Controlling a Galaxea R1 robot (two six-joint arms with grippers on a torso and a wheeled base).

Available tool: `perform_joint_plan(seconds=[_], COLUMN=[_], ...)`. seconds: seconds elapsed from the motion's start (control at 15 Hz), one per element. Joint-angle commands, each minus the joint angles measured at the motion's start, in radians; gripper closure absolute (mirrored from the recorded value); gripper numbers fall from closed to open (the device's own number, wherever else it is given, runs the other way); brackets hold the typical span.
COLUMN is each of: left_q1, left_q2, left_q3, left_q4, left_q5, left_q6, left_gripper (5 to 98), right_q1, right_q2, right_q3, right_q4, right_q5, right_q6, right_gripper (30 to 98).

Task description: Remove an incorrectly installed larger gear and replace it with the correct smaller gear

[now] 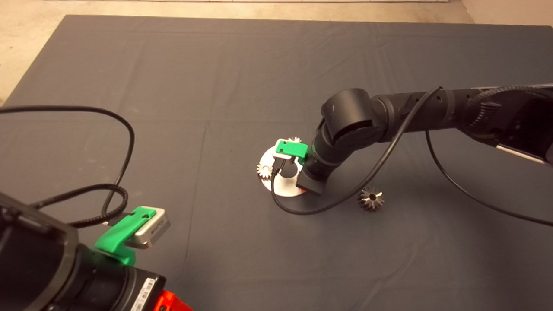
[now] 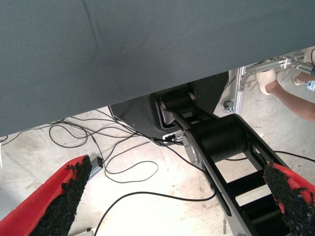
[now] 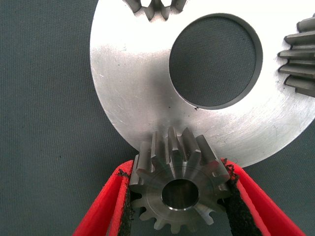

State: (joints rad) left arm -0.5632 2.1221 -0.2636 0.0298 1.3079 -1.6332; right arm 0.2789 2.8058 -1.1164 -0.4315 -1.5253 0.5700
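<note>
My right gripper [image 3: 179, 199] is shut on the smaller gear [image 3: 179, 189], a silvery gear with fine teeth and a centre hole. It holds the gear at the rim of a round silvery plate [image 3: 128, 73] with a large centre hole. In the head view the right arm's wrist hides this gear over the plate [image 1: 285, 190]. Two other small gears [image 1: 264, 170] [image 1: 295, 140] sit at the plate's rim. The larger gear [image 1: 370, 199], dark with flaring teeth, lies on the mat to the right of the plate. My left gripper [image 2: 177, 196] is open and empty, parked at the lower left.
A black cable [image 1: 345, 194] from the right arm loops over the mat between the plate and the larger gear. The left wrist view shows the mat's edge, floor cables, the robot's base and a person's leg [image 2: 295, 98] and shoe [image 2: 268, 78].
</note>
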Motion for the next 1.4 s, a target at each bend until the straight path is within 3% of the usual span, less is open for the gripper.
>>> perform_joint_plan(seconds=[0.0, 0.33, 0.47, 0.53, 0.8, 1.07, 1.33], left_q1=[-0.008, -0.008, -0.008, -0.008, -0.008, -0.008, -0.008], left_q2=[-0.001, -0.001, -0.001, -0.001, 0.000, 0.000, 0.000], left_q3=[0.015, 0.015, 0.015, 0.015, 0.015, 0.015, 0.015], left_q4=[-0.014, -0.014, -0.014, -0.014, -0.014, -0.014, -0.013], left_q5=[-0.004, -0.004, -0.006, -0.006, -0.007, -0.010, -0.009], left_q6=[0.003, 0.003, 0.003, 0.003, 0.001, 0.003, 0.003], left_gripper=[12.7, 12.7, 12.7, 12.7, 12.7, 12.7, 12.7], right_q1=[0.017, 0.019, 0.049, 0.103, 0.354, 0.563, 0.600], right_q2=[-0.002, 0.004, 0.010, 0.011, -0.006, 0.018, -0.050], right_q3=[-0.003, 0.020, 0.081, 0.102, 0.100, 0.106, 0.132], right_q4=[-0.018, -0.013, 0.045, 0.078, 0.155, 0.253, 0.322], right_q5=[-0.133, -0.133, -0.133, -0.133, -0.133, -0.133, -0.133], right_q6=[0.005, 0.006, 0.008, 0.016, 0.065, 0.243, 0.463], right_gripper=[86.0, 81.4, 80.3, 76.8, 73.6, 66.4, 62.1])
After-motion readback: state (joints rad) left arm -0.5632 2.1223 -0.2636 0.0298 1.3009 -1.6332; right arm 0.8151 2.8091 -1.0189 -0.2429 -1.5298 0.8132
